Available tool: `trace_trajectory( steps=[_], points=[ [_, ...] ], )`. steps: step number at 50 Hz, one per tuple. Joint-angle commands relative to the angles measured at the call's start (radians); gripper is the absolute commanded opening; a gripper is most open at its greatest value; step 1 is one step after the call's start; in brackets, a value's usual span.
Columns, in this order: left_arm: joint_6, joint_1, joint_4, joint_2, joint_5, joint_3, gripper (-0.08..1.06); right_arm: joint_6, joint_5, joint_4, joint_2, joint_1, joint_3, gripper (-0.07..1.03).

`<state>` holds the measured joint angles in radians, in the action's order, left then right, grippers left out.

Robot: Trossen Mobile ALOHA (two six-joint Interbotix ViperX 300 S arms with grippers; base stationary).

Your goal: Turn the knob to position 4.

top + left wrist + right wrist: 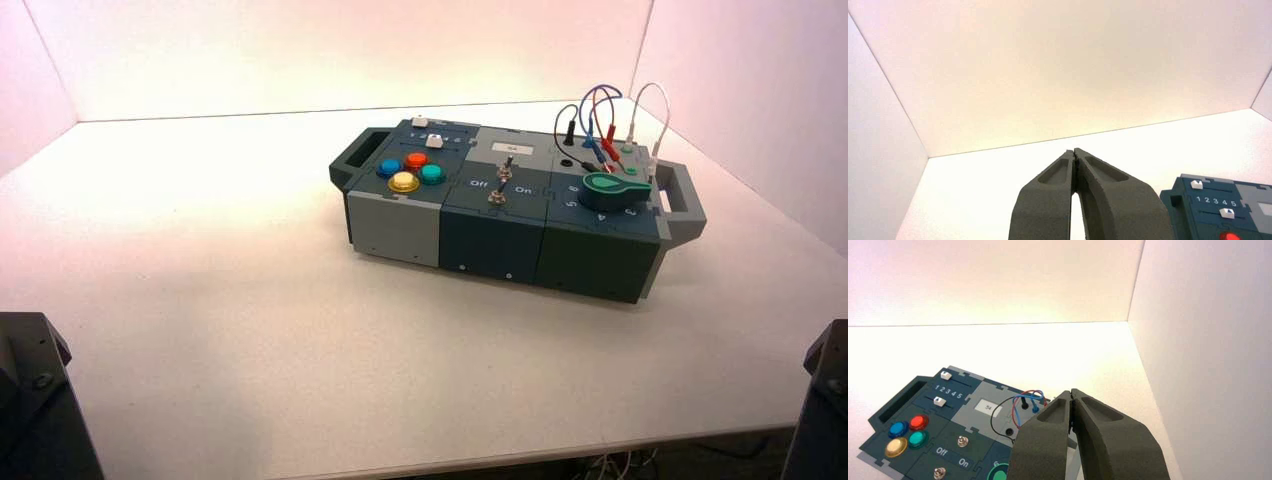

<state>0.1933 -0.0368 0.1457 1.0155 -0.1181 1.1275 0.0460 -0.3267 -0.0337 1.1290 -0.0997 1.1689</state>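
Idle, narrow, tips meeting: left gripper (1074, 151), 8 o'clock off box (490, 240); right gripper (1071, 391), 4 o'clock | likely parked clear, awaiting reach | to grasp: knob (608, 192), box's 3 o'clock

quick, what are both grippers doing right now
Left gripper: closed, nothing held, off the box.
Right gripper: closed, nothing held, off the box.
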Motion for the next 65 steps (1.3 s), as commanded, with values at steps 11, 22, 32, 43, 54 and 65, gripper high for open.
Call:
trace_trajectory(
  steps=[11, 22, 32, 43, 54, 65],
  points=[
    [0.000, 0.005, 0.000, -0.008, 0.012, -0.011, -0.03, 0.002, 0.005, 0.003, -0.011, -0.002, -0.029, -0.02],
    [0.000, 0.006, -0.002, -0.023, 0.012, -0.014, -0.03, 0.003, 0.005, 0.005, -0.011, -0.002, -0.029, -0.02],
    [0.000, 0.006, 0.000, -0.038, 0.012, -0.015, -0.03, 0.002, 0.005, 0.009, -0.025, -0.002, -0.026, -0.02],
    [0.000, 0.006, -0.002, -0.057, 0.012, -0.020, -0.03, 0.002, -0.035, 0.018, -0.121, -0.017, -0.041, -0.02],
    [0.000, 0.006, 0.000, -0.067, 0.012, -0.023, -0.03, 0.002, -0.118, 0.025, -0.328, -0.018, -0.086, -0.02],
    [0.000, 0.006, 0.000, -0.077, 0.009, -0.029, -0.03, 0.000, -0.209, 0.038, -0.528, -0.021, -0.144, -0.02]
  ],
)
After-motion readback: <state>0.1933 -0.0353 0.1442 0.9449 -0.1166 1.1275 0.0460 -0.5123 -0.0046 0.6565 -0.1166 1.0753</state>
